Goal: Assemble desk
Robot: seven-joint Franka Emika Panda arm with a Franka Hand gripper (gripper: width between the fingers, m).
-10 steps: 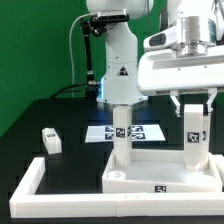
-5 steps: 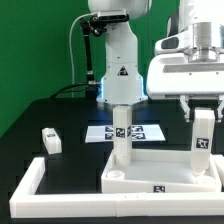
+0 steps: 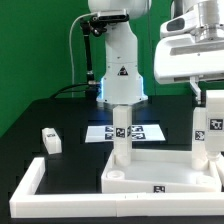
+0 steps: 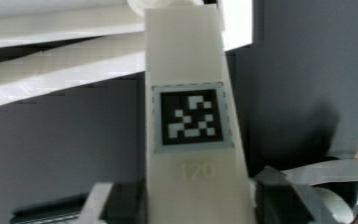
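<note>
The white rimmed tabletop panel [image 3: 140, 182] lies at the front, with one white tagged leg [image 3: 121, 140] standing upright at its far left corner. My gripper [image 3: 210, 98] is shut on a second white leg [image 3: 211, 130] and holds it upright over the panel's right edge, at the exterior view's right border. In the wrist view this leg [image 4: 190, 90] fills the middle, its square tag facing the camera, with the fingers [image 4: 274, 195] pressed on both sides of it. A third short leg [image 3: 50, 140] lies loose on the black table at the left.
The long white border rail [image 3: 28, 188] runs along the front left. The marker board [image 3: 140, 131] lies flat behind the panel. The robot's base [image 3: 118, 70] stands at the back centre. A green wall is behind.
My gripper has moved toward the exterior view's right and slightly up, carrying the leg from inside the panel's right side out to its right edge.
</note>
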